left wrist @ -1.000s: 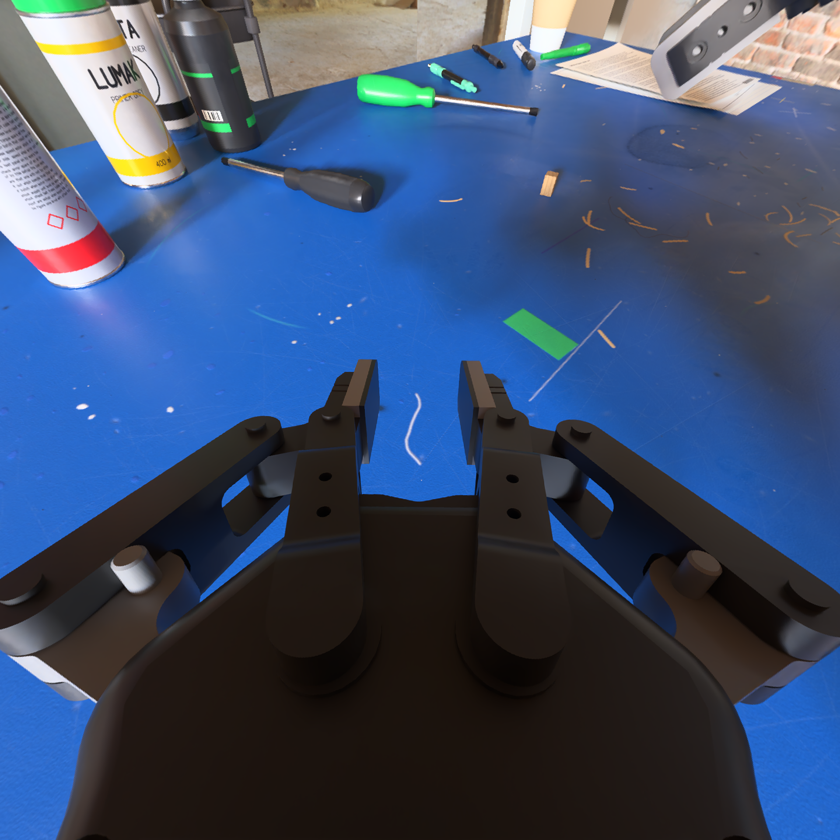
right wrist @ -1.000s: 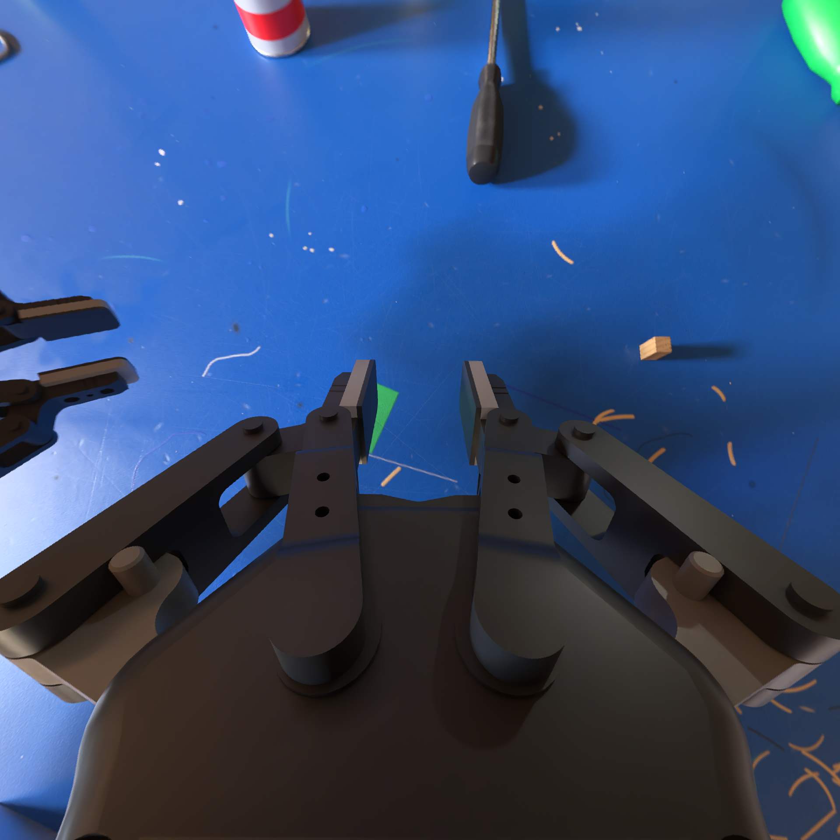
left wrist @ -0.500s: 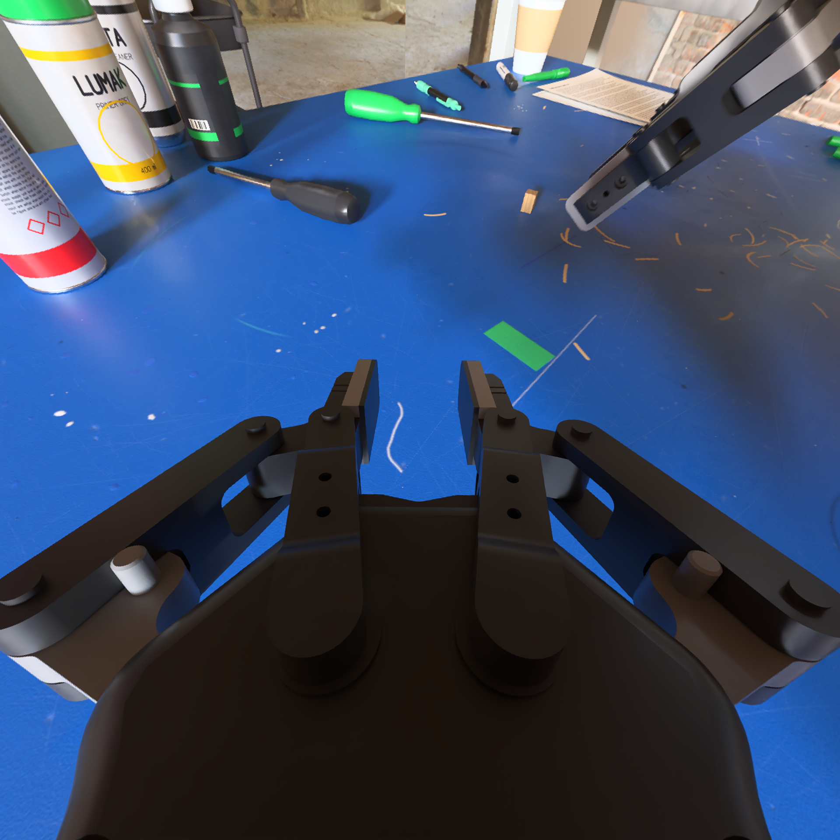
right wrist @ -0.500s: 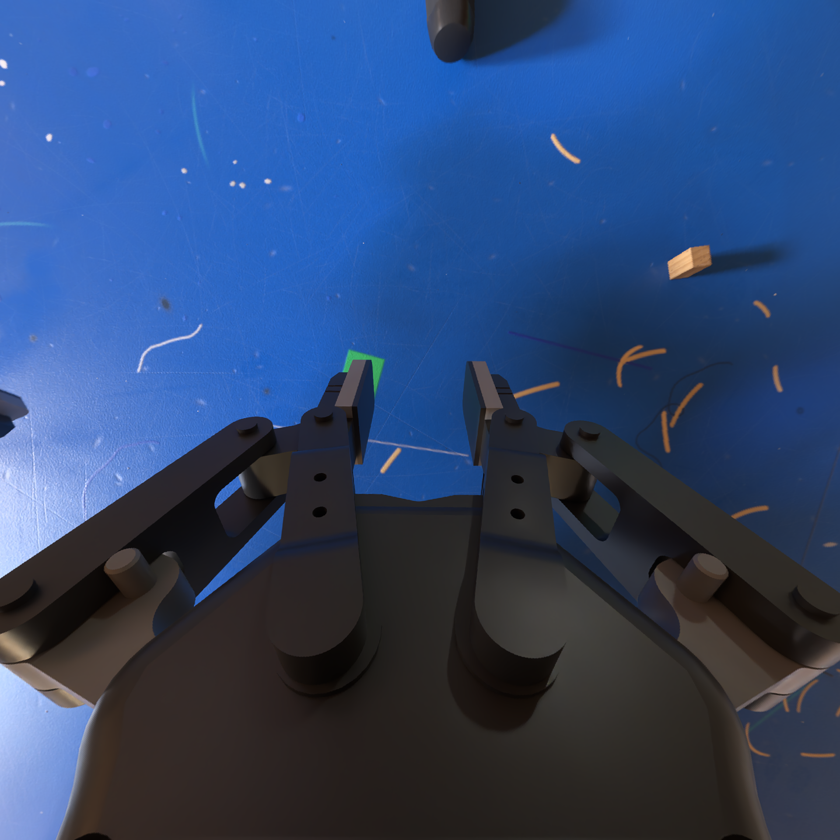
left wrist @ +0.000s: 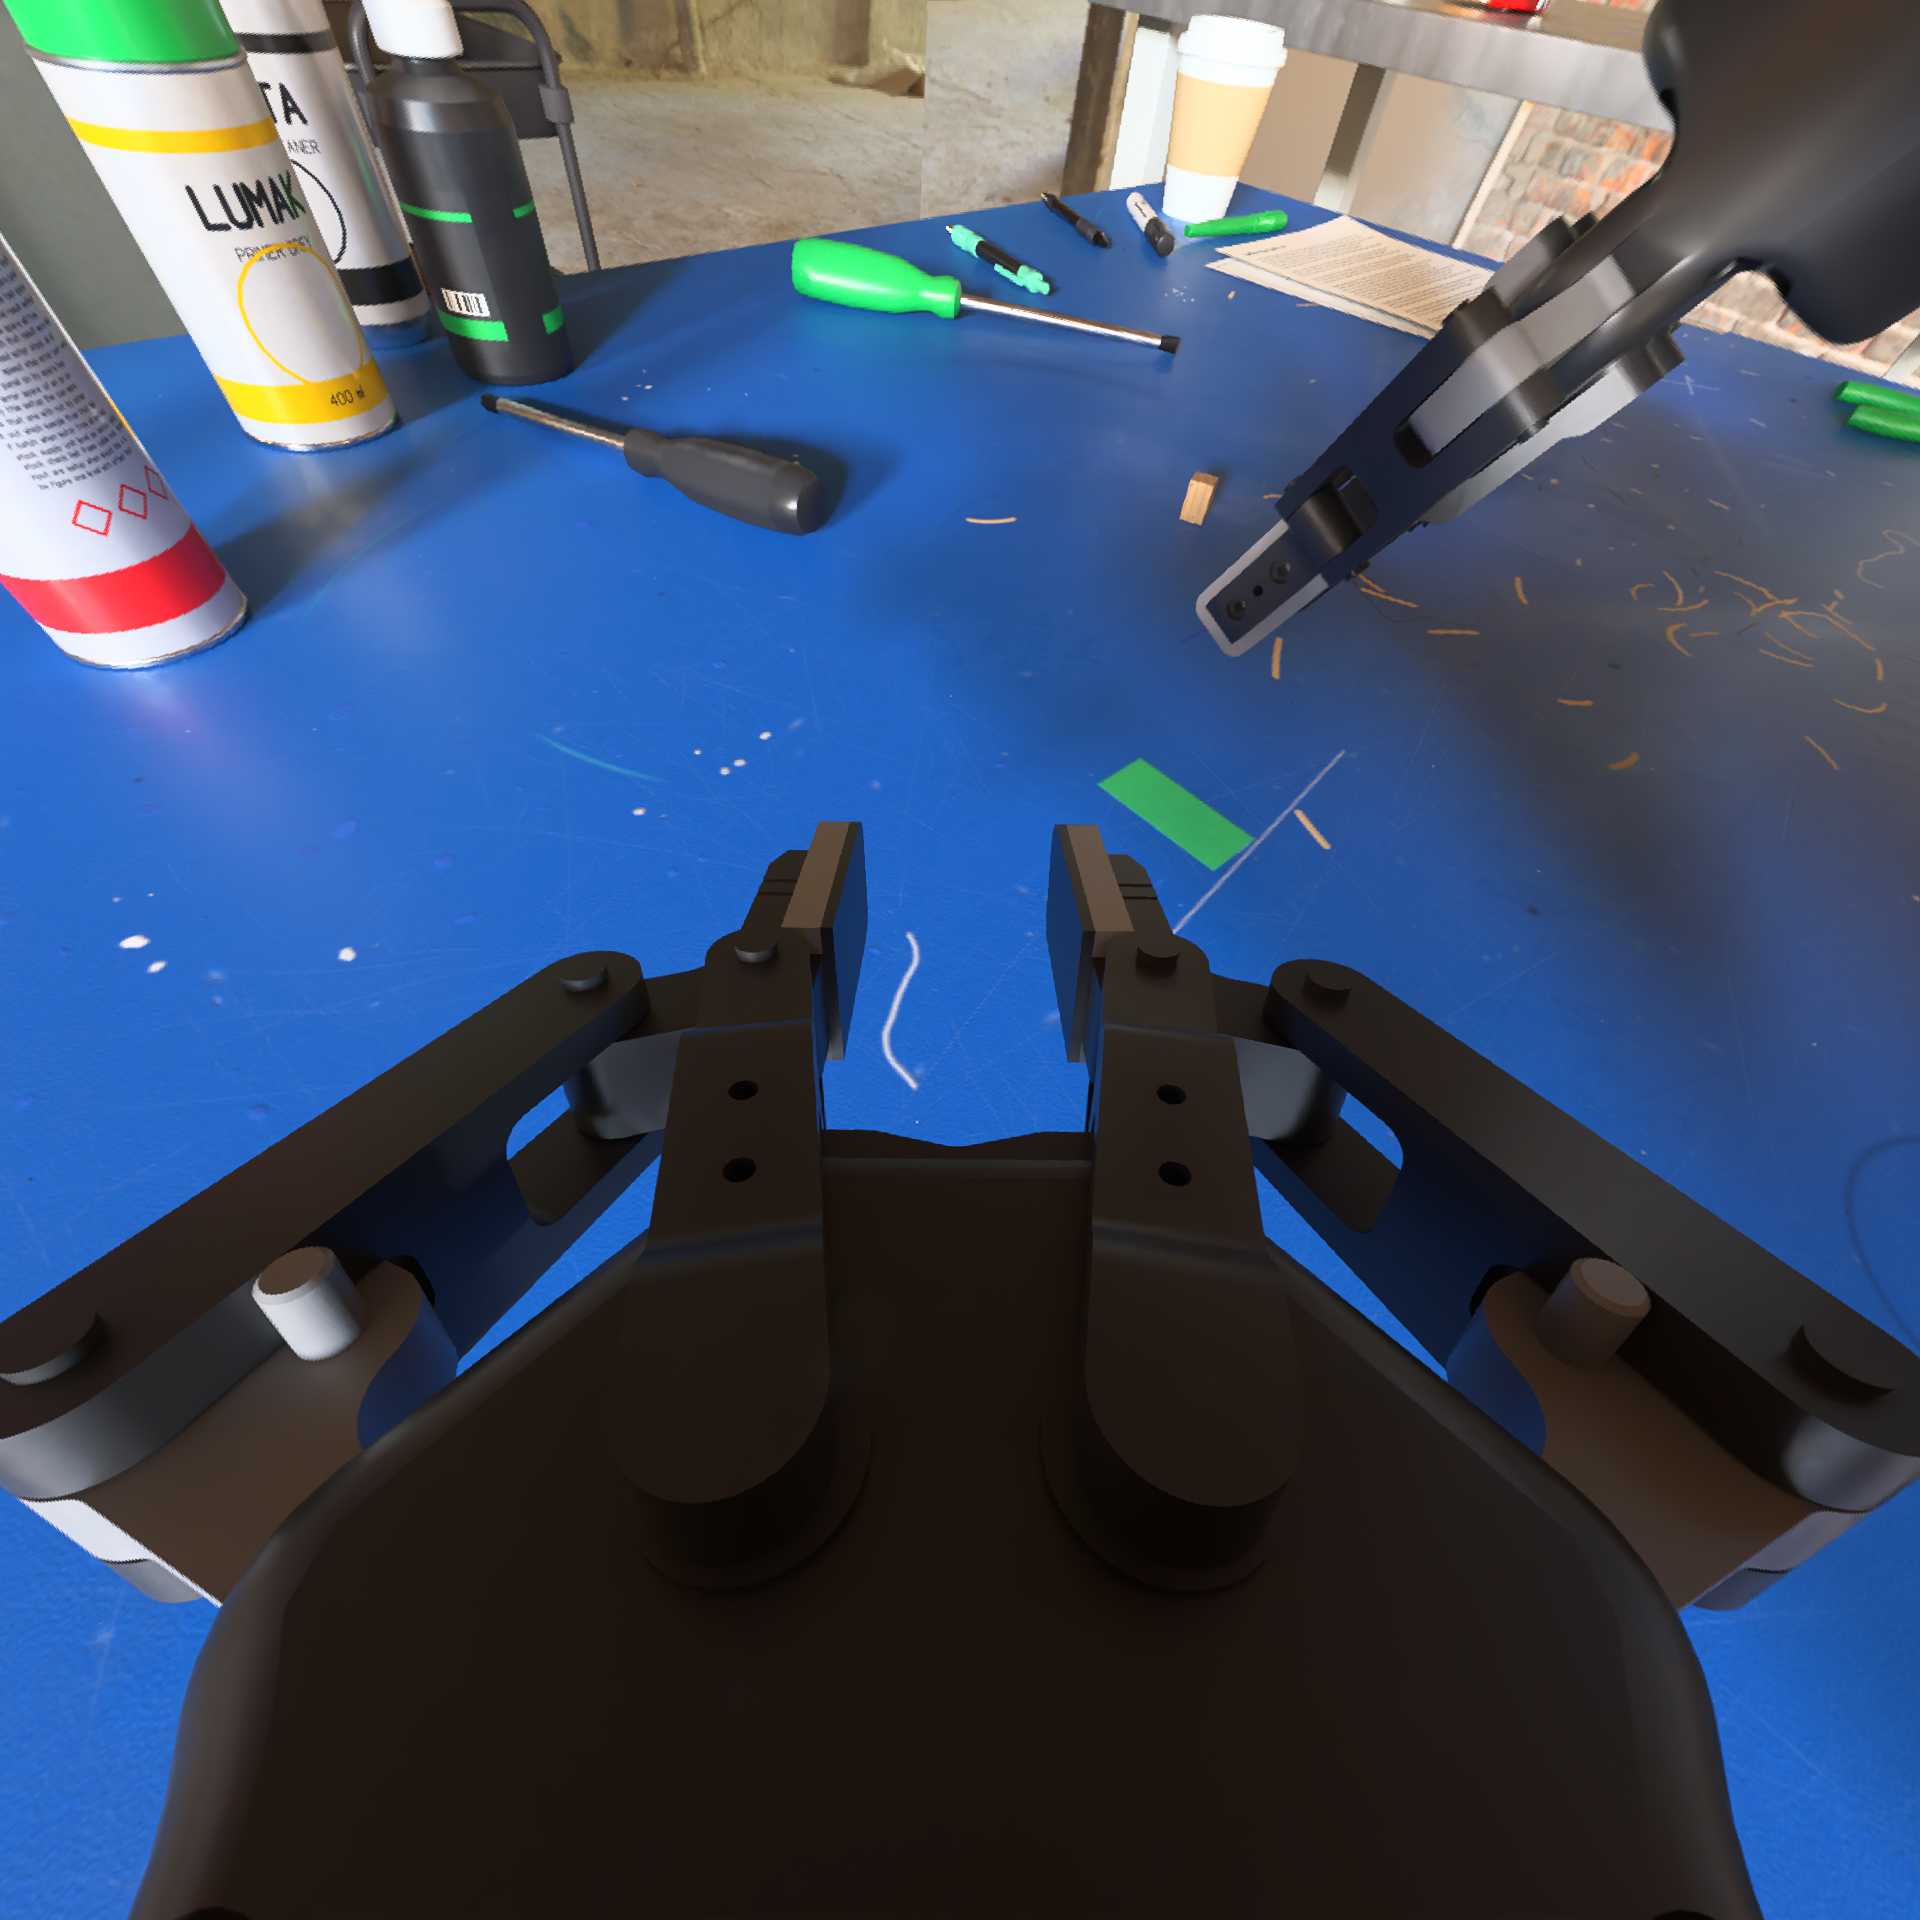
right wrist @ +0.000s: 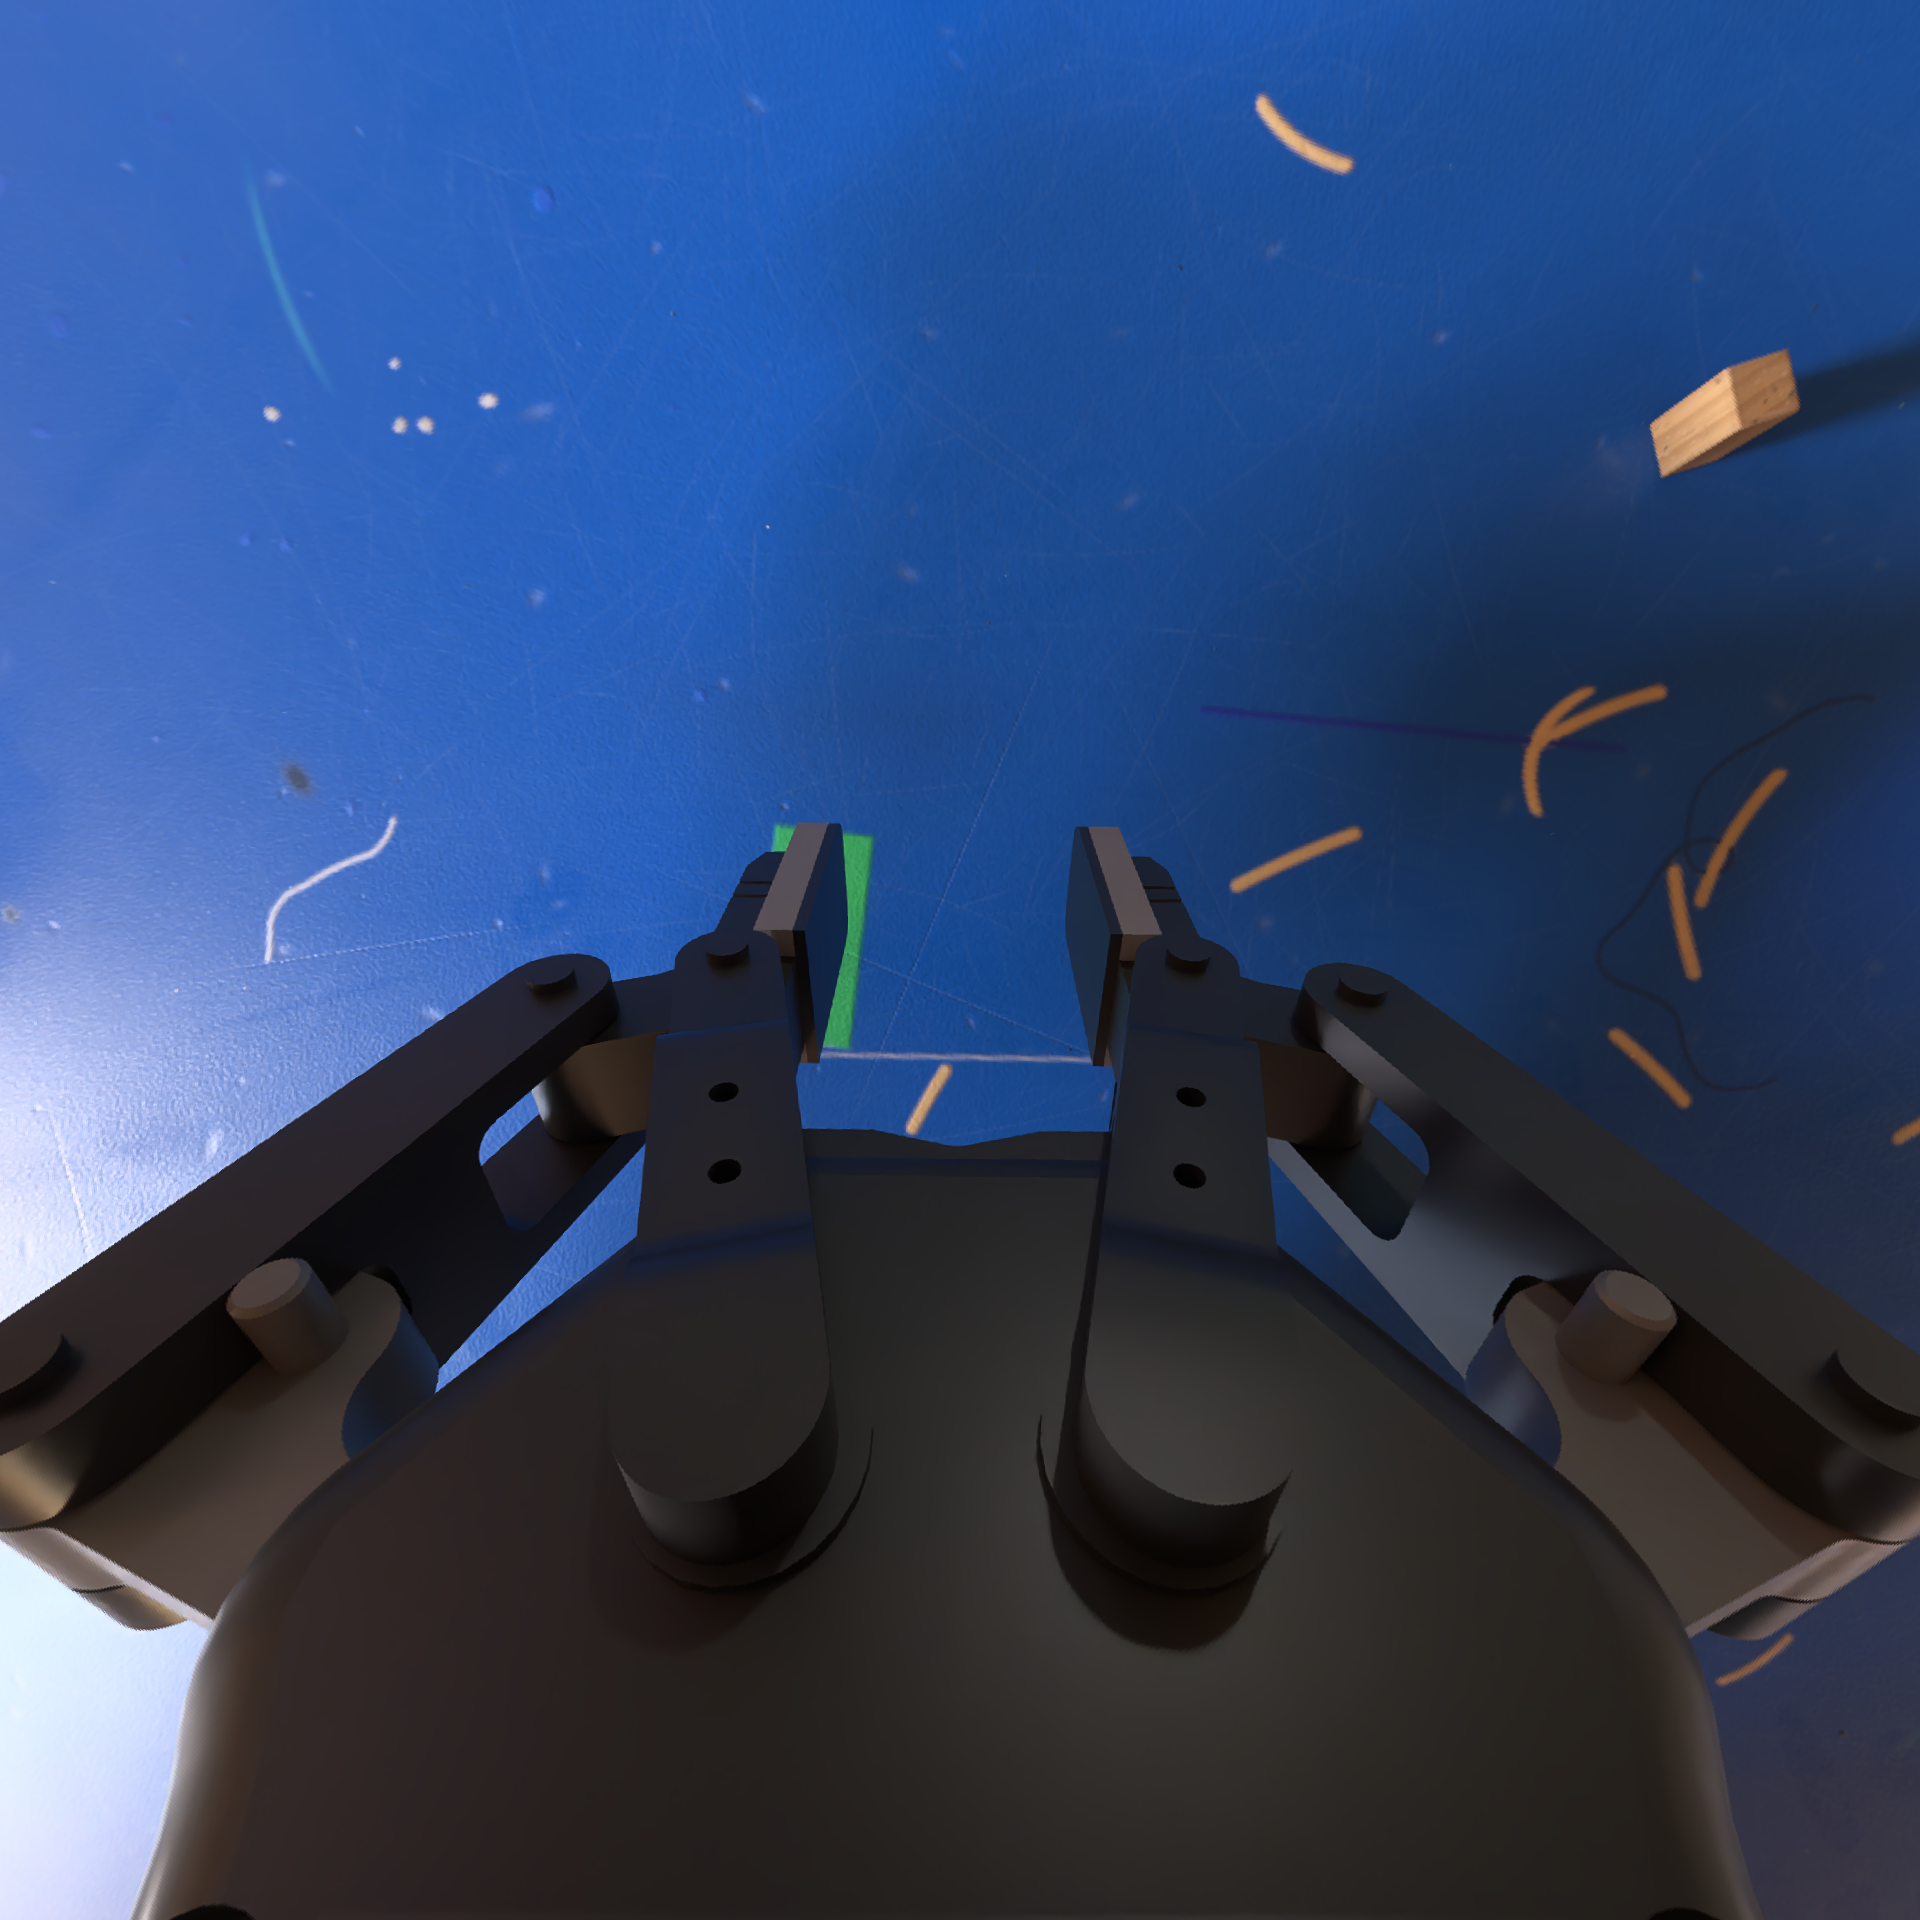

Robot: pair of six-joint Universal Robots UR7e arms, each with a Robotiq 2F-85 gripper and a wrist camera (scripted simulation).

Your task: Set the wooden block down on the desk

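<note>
The wooden block [right wrist: 1725, 412] is a small, pale, squared offcut lying alone on the blue bench [right wrist: 935, 416], free of both claws. By its look I judge it light, rigid and dry-grained, so the pads should bite without slipping and it will not crush. Its two long flat sides look like the best place to grip, with the pads square to them, since a skewed pinch could make so small a piece pop out.

The right claw [right wrist: 948, 925] hangs near the block, spread wide and empty. A black screwdriver [left wrist: 717, 473] lies beyond the block, and orange shavings [right wrist: 1294, 859] are scattered beside it. The left claw [left wrist: 954, 914] is well apart from it, parted and holding nothing.
</note>
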